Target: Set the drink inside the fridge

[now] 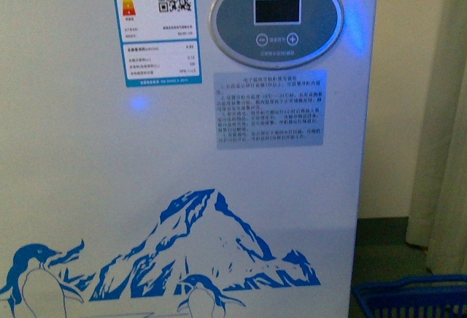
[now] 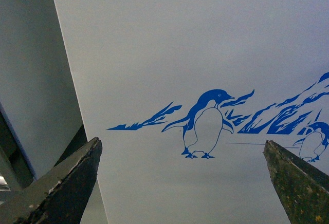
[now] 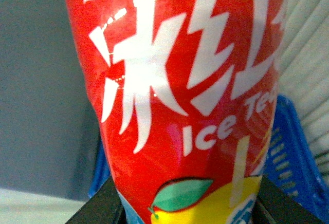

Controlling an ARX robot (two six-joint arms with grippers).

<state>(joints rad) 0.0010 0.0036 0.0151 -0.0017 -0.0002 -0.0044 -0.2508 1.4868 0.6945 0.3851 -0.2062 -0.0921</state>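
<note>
The fridge (image 1: 109, 172) fills the front view: a white wall with a grey oval display panel (image 1: 276, 17) and a blue penguin-and-mountain drawing (image 1: 197, 252). Its top rim and lid are out of view. In the left wrist view my left gripper (image 2: 182, 170) is open and empty, facing the fridge's white wall (image 2: 195, 44) close to the penguin drawing (image 2: 205, 124). In the right wrist view my right gripper (image 3: 187, 203) is shut on the drink (image 3: 180, 90), a bottle with a red label and white lettering; its cap is out of view. Neither gripper shows in the front view.
A blue plastic basket (image 1: 412, 296) stands on the floor right of the fridge, and shows behind the drink (image 3: 293, 157). A pale curtain (image 1: 445, 114) hangs at the far right. An energy label (image 1: 153, 26) and a notice sticker (image 1: 270, 110) are on the fridge front.
</note>
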